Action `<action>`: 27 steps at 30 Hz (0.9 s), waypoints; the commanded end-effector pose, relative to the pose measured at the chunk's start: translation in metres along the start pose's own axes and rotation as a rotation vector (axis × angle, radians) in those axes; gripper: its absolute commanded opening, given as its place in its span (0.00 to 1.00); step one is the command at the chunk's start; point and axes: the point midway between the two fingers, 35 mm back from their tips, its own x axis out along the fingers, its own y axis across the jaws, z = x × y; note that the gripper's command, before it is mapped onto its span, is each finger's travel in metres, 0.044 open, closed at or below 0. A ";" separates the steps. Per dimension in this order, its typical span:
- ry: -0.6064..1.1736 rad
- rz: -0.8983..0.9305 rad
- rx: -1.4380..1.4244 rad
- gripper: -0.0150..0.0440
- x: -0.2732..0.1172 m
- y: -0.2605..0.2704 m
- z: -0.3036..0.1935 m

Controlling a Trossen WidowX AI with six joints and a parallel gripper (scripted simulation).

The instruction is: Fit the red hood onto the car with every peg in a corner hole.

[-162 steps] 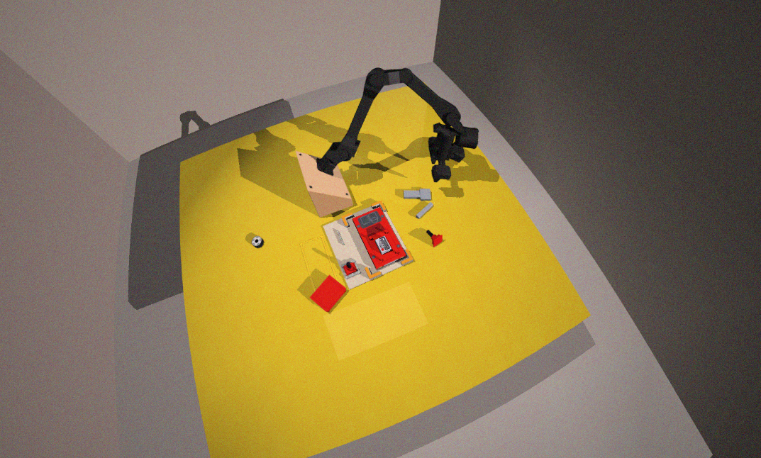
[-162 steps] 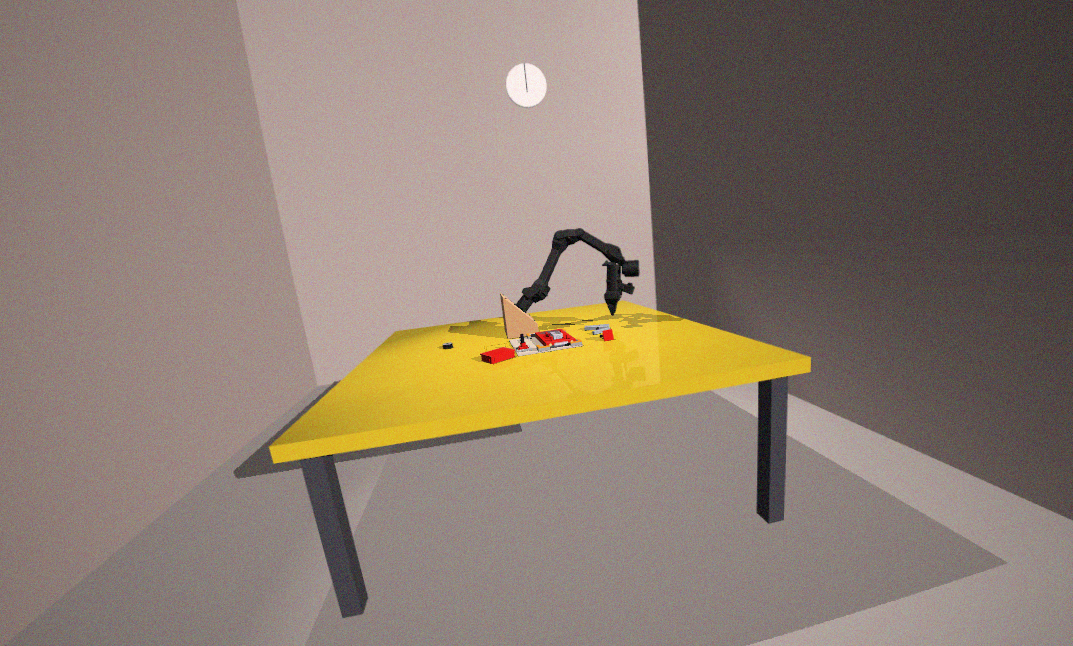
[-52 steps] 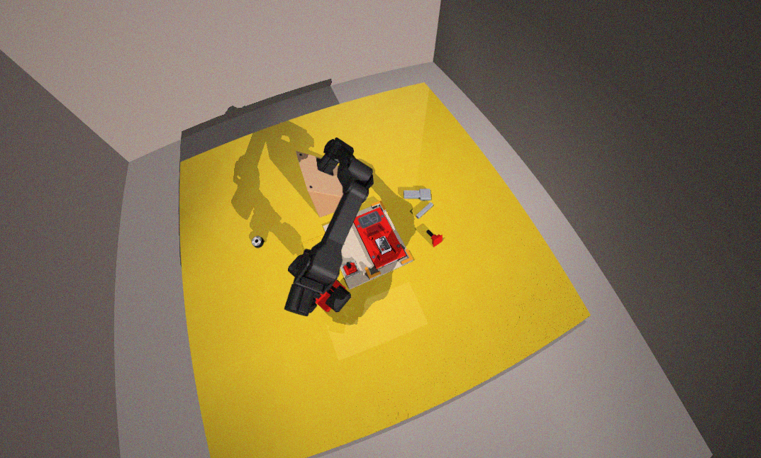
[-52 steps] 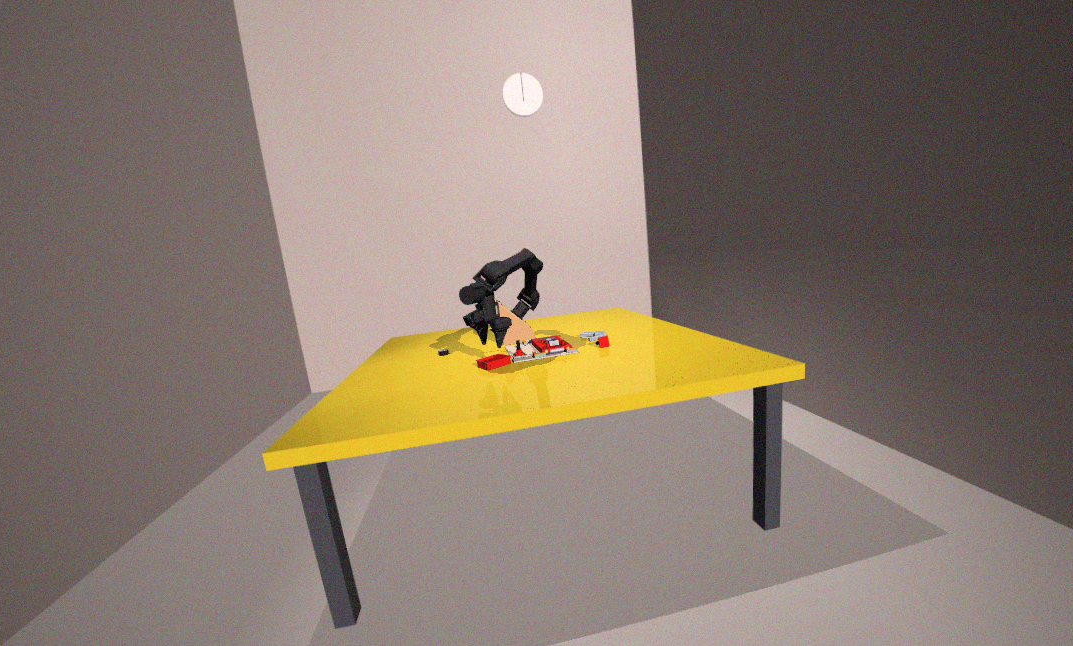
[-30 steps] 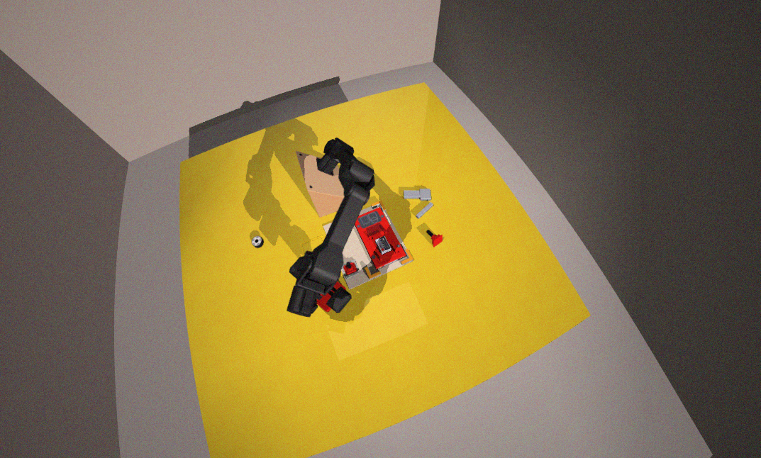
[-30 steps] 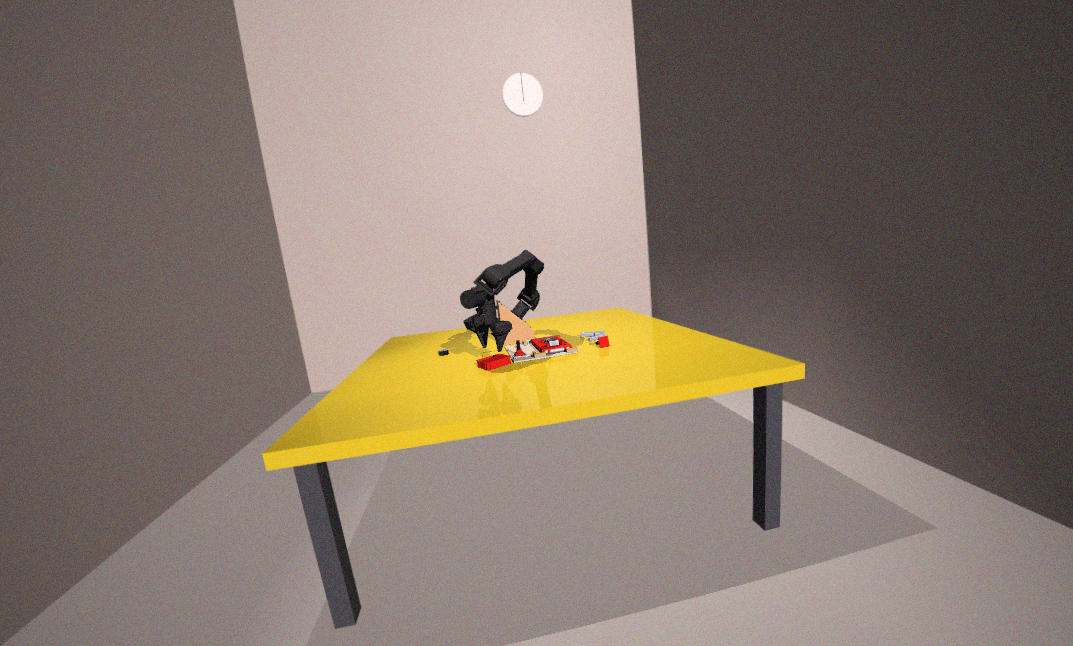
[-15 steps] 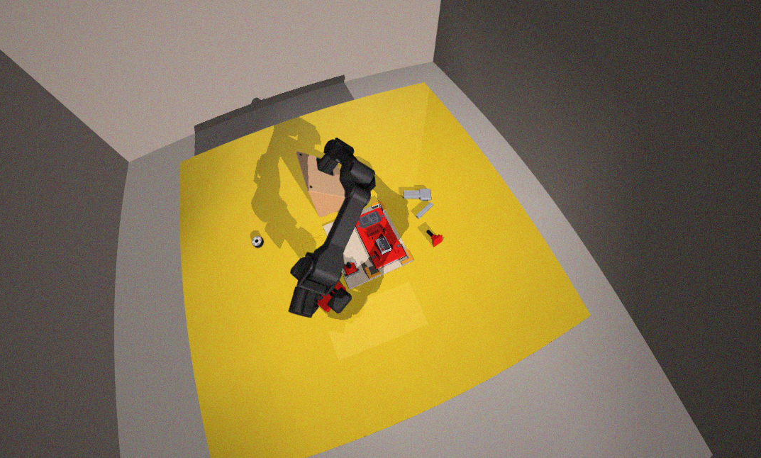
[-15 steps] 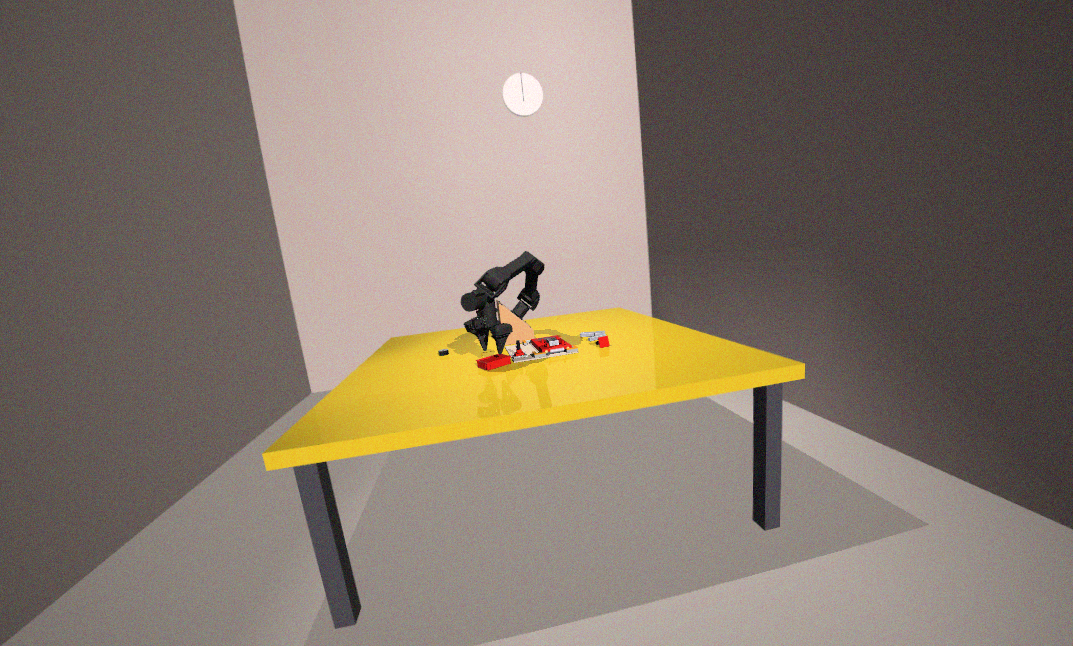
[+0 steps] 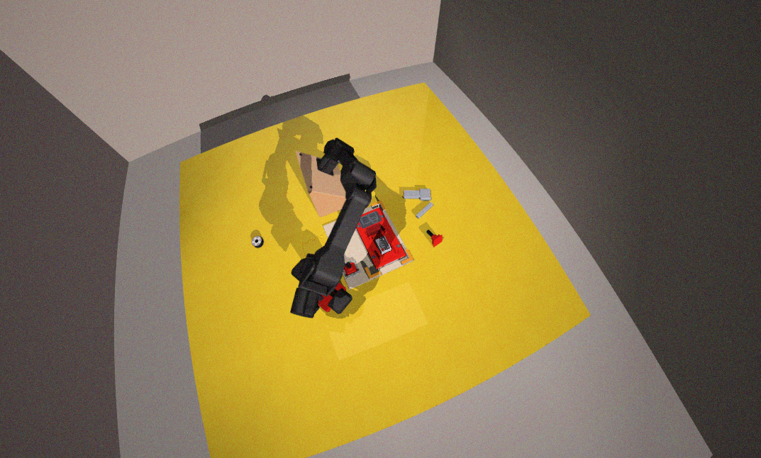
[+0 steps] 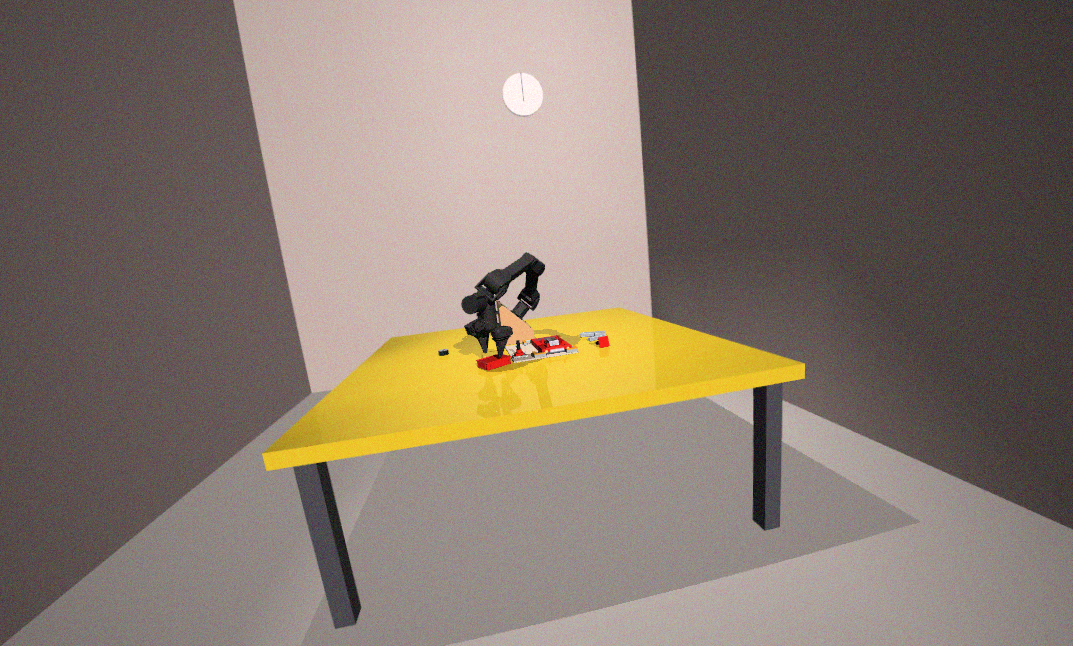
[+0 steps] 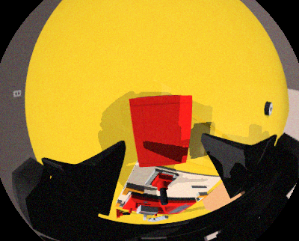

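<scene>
The red hood (image 9: 325, 304) (image 10: 492, 363) (image 11: 159, 121) lies on the table beside the jig's front left end, flat roof up. My gripper (image 9: 325, 298) (image 10: 492, 354) (image 11: 164, 141) is open and empty, low over the hood, pointing down. In the wrist view its fingertips stand apart to either side of the hood's end nearest the jig; a finger's shadow falls across the roof. The red chassis (image 9: 393, 252) (image 10: 567, 345) sits in the jig with its grey engine block (image 9: 382, 244) (image 10: 553, 342) in place. The pegs are too small to tell apart. The hood's corner holes are hidden.
A pale board (image 9: 355, 249) beside the chassis bears an upright red-and-black part (image 9: 350, 266) (image 10: 519, 350) near the hood. A tan wedge (image 9: 327, 186) (image 10: 514, 321) stands behind. Grey pieces (image 9: 417, 193) and a red part (image 9: 436, 239) lie right; a wheel (image 9: 257, 241) (image 11: 268, 108) lies left.
</scene>
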 end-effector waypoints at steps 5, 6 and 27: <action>0.003 0.005 0.005 1.00 0.005 0.000 0.000; 0.003 0.005 0.005 1.00 0.005 0.000 0.000; 0.004 0.005 0.005 1.00 0.015 0.000 -0.001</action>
